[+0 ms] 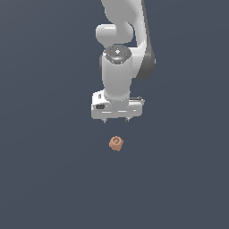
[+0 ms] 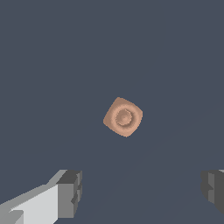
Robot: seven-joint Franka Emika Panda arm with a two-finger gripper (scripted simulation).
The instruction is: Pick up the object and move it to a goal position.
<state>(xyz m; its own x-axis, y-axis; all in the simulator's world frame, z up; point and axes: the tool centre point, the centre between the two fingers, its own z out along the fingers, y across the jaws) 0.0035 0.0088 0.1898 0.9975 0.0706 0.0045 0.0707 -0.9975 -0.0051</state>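
Task barely started, by the look of it: the small orange-brown blocky piece with a round ringed knob (image 1: 116, 143) lies on the plain dark grey floor (image 1: 44, 179), not yet grasped or lifted. No goal marker shows in either view, so where it must go cannot be told. Left to do, as I judge it: descend, grasp, lift, carry to the goal.

The white arm's gripper (image 1: 116, 120) hangs above the floor, and in the exterior view the piece sits just below it, apart from it. The wrist view shows the piece's knob (image 2: 124, 117) facing the camera, and the two dark grey fingertips (image 2: 70, 192) set wide apart, nothing between them. Jaws fully spread, holding nothing, touching nothing.
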